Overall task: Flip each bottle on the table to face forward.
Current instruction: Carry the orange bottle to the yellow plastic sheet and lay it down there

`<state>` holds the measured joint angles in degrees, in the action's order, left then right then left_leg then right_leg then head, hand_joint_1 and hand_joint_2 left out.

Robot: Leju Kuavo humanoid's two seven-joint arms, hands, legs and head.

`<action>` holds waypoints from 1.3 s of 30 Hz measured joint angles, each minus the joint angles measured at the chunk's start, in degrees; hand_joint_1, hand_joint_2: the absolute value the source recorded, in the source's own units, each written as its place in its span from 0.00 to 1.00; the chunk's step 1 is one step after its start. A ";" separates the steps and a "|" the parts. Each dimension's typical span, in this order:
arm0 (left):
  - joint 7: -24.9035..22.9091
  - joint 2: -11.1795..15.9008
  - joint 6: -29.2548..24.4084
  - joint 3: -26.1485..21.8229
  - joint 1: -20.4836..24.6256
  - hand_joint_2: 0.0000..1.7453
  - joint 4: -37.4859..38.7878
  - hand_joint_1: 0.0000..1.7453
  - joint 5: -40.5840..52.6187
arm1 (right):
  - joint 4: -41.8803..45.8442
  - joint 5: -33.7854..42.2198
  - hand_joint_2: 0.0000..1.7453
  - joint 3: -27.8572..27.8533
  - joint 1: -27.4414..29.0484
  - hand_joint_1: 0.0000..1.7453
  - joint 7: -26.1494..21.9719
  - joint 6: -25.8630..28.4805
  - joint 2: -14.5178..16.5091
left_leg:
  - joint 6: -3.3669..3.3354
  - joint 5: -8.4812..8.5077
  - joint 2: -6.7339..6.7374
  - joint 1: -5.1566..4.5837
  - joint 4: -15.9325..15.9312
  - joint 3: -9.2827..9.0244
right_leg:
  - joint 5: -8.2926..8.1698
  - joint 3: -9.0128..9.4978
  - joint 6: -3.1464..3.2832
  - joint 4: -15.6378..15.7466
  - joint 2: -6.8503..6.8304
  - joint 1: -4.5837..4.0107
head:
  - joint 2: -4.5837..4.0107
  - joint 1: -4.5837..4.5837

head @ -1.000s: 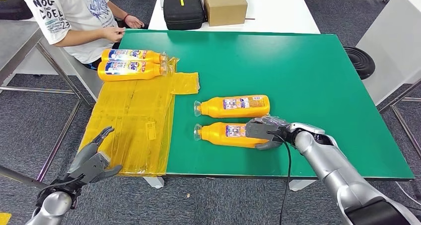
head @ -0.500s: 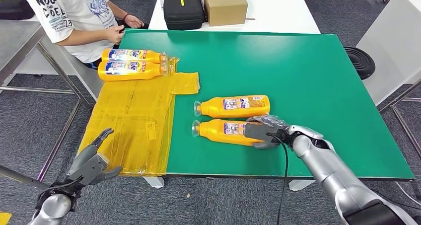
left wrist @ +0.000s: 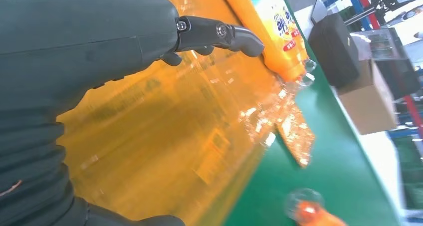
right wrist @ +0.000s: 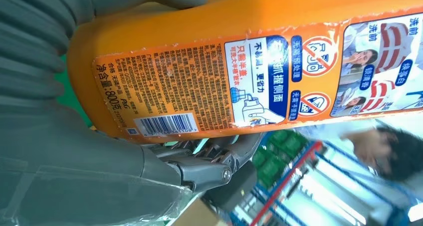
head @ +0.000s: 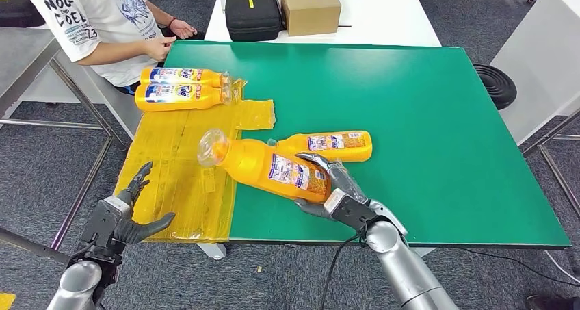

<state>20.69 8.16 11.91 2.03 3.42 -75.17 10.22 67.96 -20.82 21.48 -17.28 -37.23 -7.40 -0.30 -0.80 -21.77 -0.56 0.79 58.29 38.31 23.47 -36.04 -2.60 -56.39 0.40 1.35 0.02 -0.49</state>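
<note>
My right hand (head: 335, 194) grips the base end of an orange bottle (head: 270, 165) and holds it lifted off the green table (head: 424, 118), its clear cap pointing to the left over the yellow sheet (head: 181, 173). The right wrist view shows the bottle's back label (right wrist: 214, 81) with small print and a barcode. A second orange bottle (head: 325, 146) lies on the green table just behind it. Two more orange bottles (head: 179, 76) (head: 176, 96) lie side by side at the far end of the yellow sheet. My left hand (head: 123, 217) hangs open above the table's near left edge.
A person (head: 102, 22) in a white shirt sits at the far left corner, hands near the table edge. A black case (head: 253, 12) and a cardboard box (head: 309, 5) stand on the white table behind. A black round base (head: 496, 84) lies on the floor to the right.
My right hand has raised the nearer bottle off the table and swung it up and to the left, and the arm has drawn back toward me. The left hand rose slightly.
</note>
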 joint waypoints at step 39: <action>-4.68 -8.67 10.39 13.79 7.73 1.00 3.03 0.00 -17.08 | -16.84 2.42 1.00 -3.67 -2.38 1.00 -2.62 -2.64 14.20 | 0.00 0.02 0.01 -0.01 0.00 0.01 | -0.01 -0.01 0.00 -0.01 0.00 -0.02 | 0.00 -0.01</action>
<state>16.01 -0.51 22.30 15.83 11.16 -72.14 -6.85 51.12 -18.40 17.81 -19.67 -39.85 -10.04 13.91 -0.80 -21.76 -0.56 0.78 58.29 38.32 23.46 -36.05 -2.60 -56.41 0.40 1.32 0.02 -0.50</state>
